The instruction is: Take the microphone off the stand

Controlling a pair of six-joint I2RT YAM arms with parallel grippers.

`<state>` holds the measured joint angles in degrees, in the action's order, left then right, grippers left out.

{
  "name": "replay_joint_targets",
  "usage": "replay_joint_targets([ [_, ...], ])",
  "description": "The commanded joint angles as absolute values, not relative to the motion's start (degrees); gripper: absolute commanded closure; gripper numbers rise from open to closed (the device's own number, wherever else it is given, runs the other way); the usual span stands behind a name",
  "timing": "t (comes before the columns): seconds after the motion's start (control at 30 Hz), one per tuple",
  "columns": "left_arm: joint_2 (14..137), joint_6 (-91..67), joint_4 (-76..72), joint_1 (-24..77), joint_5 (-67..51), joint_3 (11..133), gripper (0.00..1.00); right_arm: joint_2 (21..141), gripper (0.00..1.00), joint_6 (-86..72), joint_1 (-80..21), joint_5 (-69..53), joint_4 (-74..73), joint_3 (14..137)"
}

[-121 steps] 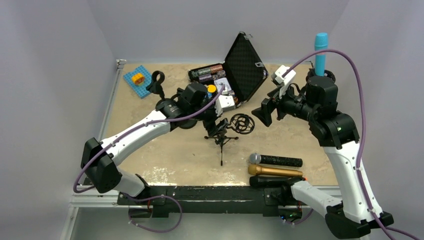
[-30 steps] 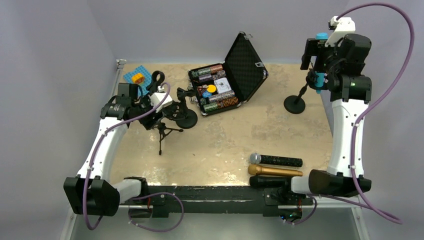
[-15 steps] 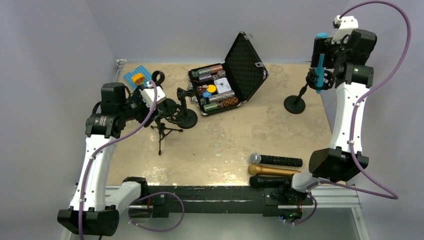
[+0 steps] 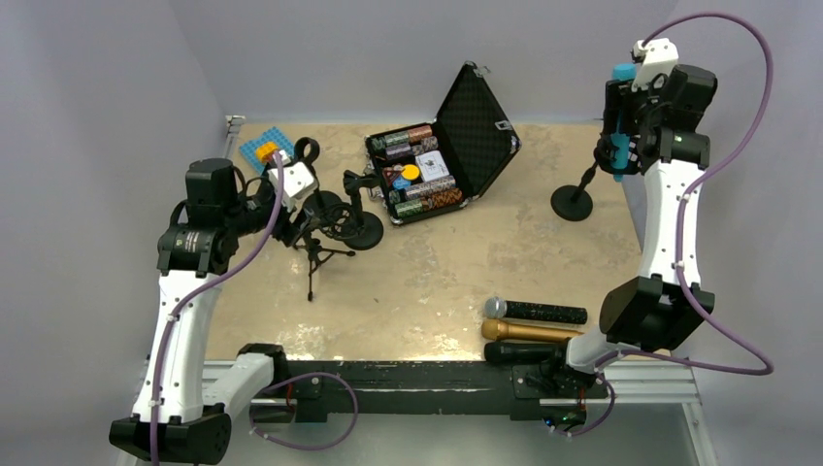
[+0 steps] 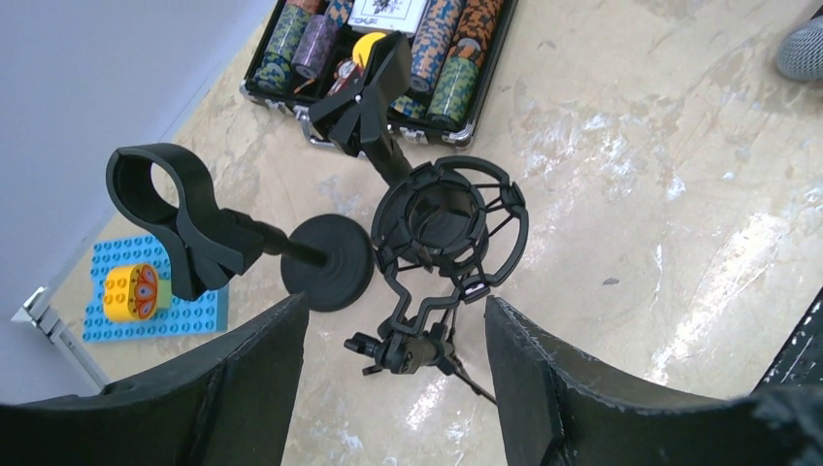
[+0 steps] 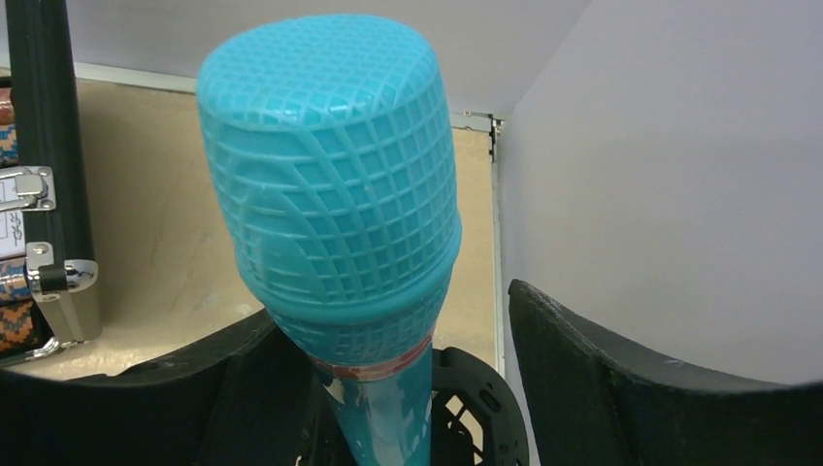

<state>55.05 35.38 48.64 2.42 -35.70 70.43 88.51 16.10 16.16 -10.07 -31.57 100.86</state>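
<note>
Right wrist, mic: the teal mic [image 6: 330, 175] stands upright in its clip at the table's [image 4: 543, 257] far right corner, its head above the fingers.
Right gripper [image 6: 388, 311]: straddles the mic's neck with a gap on one side, not clamped yet; seemingly placed for a straight upward pull.
Stand [image 4: 573, 202]: the round base rests on the table and may tip if the clip drags.
Left gripper [image 5: 393, 313]: spread and empty above the shock mount [image 5: 448, 228], well apart from the mic.
Around: case [image 4: 442, 165], empty clip stand [image 5: 194, 218] and loose mics [image 4: 536, 313]; none blocks the lift.
</note>
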Motion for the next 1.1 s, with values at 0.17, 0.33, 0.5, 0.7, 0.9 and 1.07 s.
replay_joint_targets([
  [0.17,55.6,31.4,45.9,2.9,-41.1,74.1,0.3,87.6,0.73,18.1,16.9,-10.7,-23.9,98.5],
  [0.33,55.7,30.8,45.2,3.0,-41.6,74.8,0.31,84.8,1.0,17.5,16.8,-11.2,-22.7,99.7],
  [0.5,56.0,30.0,44.2,3.1,-42.6,74.8,0.31,80.1,1.0,15.8,16.9,-13.8,-20.6,101.7],
  [0.7,56.7,29.1,42.1,3.6,-43.8,75.0,0.31,75.2,1.0,10.0,16.8,-20.3,-19.9,103.2],
  [0.9,57.7,26.0,39.2,3.9,-44.3,76.8,0.31,69.8,0.98,11.1,16.8,-42.2,-20.8,99.2],
  [1.07,57.7,21.4,35.0,4.0,-46.3,78.0,0.31,67.7,0.94,25.3,13.1,-60.1,-37.3,97.7],
])
